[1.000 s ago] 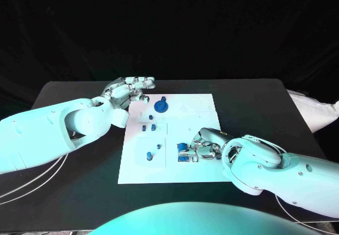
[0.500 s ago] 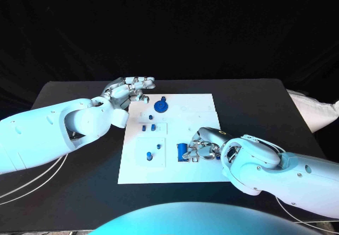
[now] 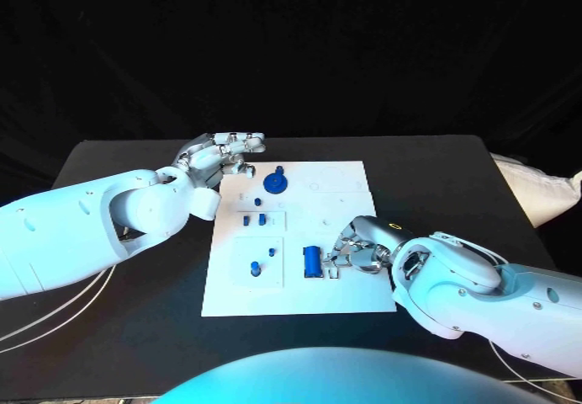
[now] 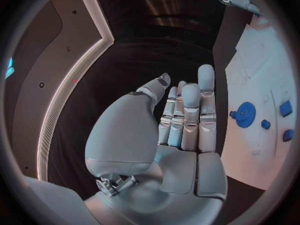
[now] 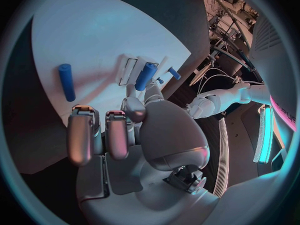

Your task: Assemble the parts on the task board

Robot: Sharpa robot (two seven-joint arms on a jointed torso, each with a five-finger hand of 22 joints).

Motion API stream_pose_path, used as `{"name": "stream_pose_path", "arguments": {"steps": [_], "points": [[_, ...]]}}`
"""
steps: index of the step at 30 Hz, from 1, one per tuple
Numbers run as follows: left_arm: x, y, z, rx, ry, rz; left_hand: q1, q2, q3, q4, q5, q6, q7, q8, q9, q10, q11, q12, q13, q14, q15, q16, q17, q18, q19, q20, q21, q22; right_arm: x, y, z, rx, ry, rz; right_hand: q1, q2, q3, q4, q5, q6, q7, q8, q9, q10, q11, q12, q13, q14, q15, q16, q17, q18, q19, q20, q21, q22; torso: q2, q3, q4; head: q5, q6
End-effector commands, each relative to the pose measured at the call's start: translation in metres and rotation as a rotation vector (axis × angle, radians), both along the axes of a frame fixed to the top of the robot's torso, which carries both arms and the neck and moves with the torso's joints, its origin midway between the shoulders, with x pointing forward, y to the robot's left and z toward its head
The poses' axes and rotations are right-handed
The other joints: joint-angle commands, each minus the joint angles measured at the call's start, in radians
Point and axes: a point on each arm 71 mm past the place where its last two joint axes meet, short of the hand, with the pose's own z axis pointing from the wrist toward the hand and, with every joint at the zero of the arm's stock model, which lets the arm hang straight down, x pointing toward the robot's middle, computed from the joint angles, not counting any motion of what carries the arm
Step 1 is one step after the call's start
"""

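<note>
The white task board [image 3: 346, 189] lies mid-table. On it are a blue gear [image 3: 277, 182], four small blue pieces [image 3: 255, 220], a blue peg [image 3: 255, 268] and a blue cylinder [image 3: 313, 260] lying flat in an outlined box. My right hand [image 3: 359, 253] hovers over the board just right of the cylinder, its fingers curled in and nothing in them. In the right wrist view the cylinder [image 5: 145, 76] lies just past the fingertips, with another blue piece [image 5: 65, 81] further off. My left hand [image 3: 222, 156] hovers off the board's far left corner, empty, with its fingers [image 4: 190, 115] straight.
The black table [image 3: 449, 177] runs round the board on all sides. A white cloth-like thing [image 3: 540, 189] lies at the table's right edge. My left arm [image 3: 97, 223] spans the table's left side, close to the board's left edge.
My right hand has drawn back to the right off the blue cylinder, which now lies uncovered on the board. The left hand has stayed put.
</note>
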Motion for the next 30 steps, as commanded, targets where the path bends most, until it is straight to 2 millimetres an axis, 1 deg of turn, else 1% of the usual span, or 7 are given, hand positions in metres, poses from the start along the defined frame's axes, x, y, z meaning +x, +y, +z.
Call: {"name": "stream_pose_path", "arguments": {"steps": [1, 8, 12, 15, 21, 27, 30], "points": [[-0.001, -0.002, 0.001, -0.009, -0.007, -0.016, 0.001, 0.002, -0.003, 0.000, 0.000, -0.007, -0.002, -0.002, -0.002, -0.005, 0.000, 0.003, -0.001, -0.007, -0.003, -0.004, -0.002, 0.009, -0.009, 0.001, -0.005, -0.002, 0.000, -0.009, 0.009, 0.055, -0.019, -0.025, 0.006, -0.006, 0.003, 0.003, 0.011, -0.012, 0.001, -0.009, 0.000, -0.001, 0.005, -0.004, 0.000, 0.074, 0.000, 0.006, 0.083, -0.008, 0.006, 0.002, 0.007, 0.001, -0.002, -0.0002, -0.0043, -0.006, 0.000], [-0.002, -0.003, 0.002, -0.011, -0.009, -0.018, 0.001, 0.003, -0.006, 0.001, 0.000, -0.009, -0.001, -0.003, -0.002, -0.007, 0.001, 0.004, -0.002, -0.009, -0.002, -0.004, -0.004, 0.009, -0.010, 0.001, -0.006, -0.002, 0.001, -0.047, 0.018, -0.016, -0.030, -0.067, 0.037, 0.001, 0.016, -0.006, 0.028, -0.032, 0.012, -0.038, -0.008, -0.014, 0.012, -0.028, -0.012, 0.076, 0.006, 0.012, 0.096, -0.009, 0.008, 0.007, 0.010, 0.009, -0.004, 0.0003, -0.0131, -0.012, 0.000], [-0.002, -0.004, 0.002, -0.012, -0.010, -0.020, 0.001, 0.003, -0.006, 0.001, 0.000, -0.009, -0.001, -0.003, -0.002, -0.007, 0.001, 0.004, -0.002, -0.009, -0.002, -0.004, -0.004, 0.009, -0.010, 0.001, -0.006, -0.002, 0.001, -0.060, 0.017, -0.066, -0.034, -0.081, 0.041, 0.004, 0.018, -0.006, 0.033, -0.029, 0.012, -0.041, -0.010, -0.015, 0.013, -0.030, -0.012, 0.076, 0.007, 0.013, 0.097, -0.010, 0.008, 0.008, 0.011, 0.011, -0.004, 0.0022, -0.0128, -0.020, 0.000], [-0.002, -0.004, 0.002, -0.012, -0.010, -0.022, 0.001, 0.003, -0.006, 0.001, 0.000, -0.009, -0.001, -0.003, -0.002, -0.007, 0.001, 0.004, -0.002, -0.009, -0.002, -0.004, -0.004, 0.009, -0.010, 0.001, -0.006, -0.002, 0.002, -0.064, 0.013, -0.098, -0.034, -0.080, 0.037, 0.005, 0.017, -0.001, 0.035, -0.021, 0.011, -0.042, -0.011, -0.015, 0.013, -0.031, -0.012, 0.075, 0.007, 0.011, 0.095, -0.009, 0.007, 0.008, 0.010, 0.009, -0.004, 0.0014, -0.0108, -0.024, 0.000], [-0.002, -0.005, 0.002, -0.012, -0.011, -0.024, 0.001, 0.003, -0.006, 0.001, 0.000, -0.009, -0.001, -0.003, -0.002, -0.007, 0.001, 0.004, -0.002, -0.009, -0.002, -0.004, -0.004, 0.009, -0.010, 0.001, -0.006, -0.002, 0.002, -0.066, 0.001, -0.155, -0.038, -0.069, 0.024, 0.005, 0.012, 0.012, 0.036, -0.009, 0.009, -0.044, -0.012, -0.016, 0.012, -0.040, -0.016, 0.074, 0.007, 0.009, 0.092, -0.009, 0.006, 0.009, 0.009, 0.008, -0.003, 0.0021, -0.0074, -0.029, 0.000], [-0.002, -0.004, 0.002, -0.012, -0.010, -0.023, 0.001, 0.003, -0.006, 0.001, 0.000, -0.009, -0.001, -0.003, -0.002, -0.007, 0.001, 0.004, -0.002, -0.009, -0.002, -0.004, -0.004, 0.009, -0.010, 0.001, -0.006, -0.002, 0.004, -0.066, -0.006, -0.192, -0.040, -0.057, 0.017, 0.001, 0.007, 0.020, 0.036, -0.004, 0.009, -0.046, -0.013, -0.016, 0.011, -0.042, -0.016, 0.074, 0.007, 0.009, 0.091, -0.009, 0.006, 0.009, 0.009, 0.008, -0.004, -0.0002, -0.0075, -0.029, 0.000], [-0.002, -0.004, 0.002, -0.012, -0.010, -0.024, 0.001, 0.003, -0.006, 0.001, 0.000, -0.009, -0.001, -0.003, -0.002, -0.007, 0.001, 0.004, -0.002, -0.009, -0.002, -0.004, -0.004, 0.009, -0.010, 0.001, -0.006, -0.002, 0.005, -0.066, -0.008, -0.207, -0.040, -0.051, 0.016, 0.001, 0.007, 0.021, 0.036, -0.004, 0.008, -0.047, -0.013, -0.016, 0.011, -0.041, -0.015, 0.074, 0.007, 0.009, 0.092, -0.009, 0.006, 0.009, 0.009, 0.008, -0.003, 0.0001, -0.0073, -0.027, 0.000]]}}
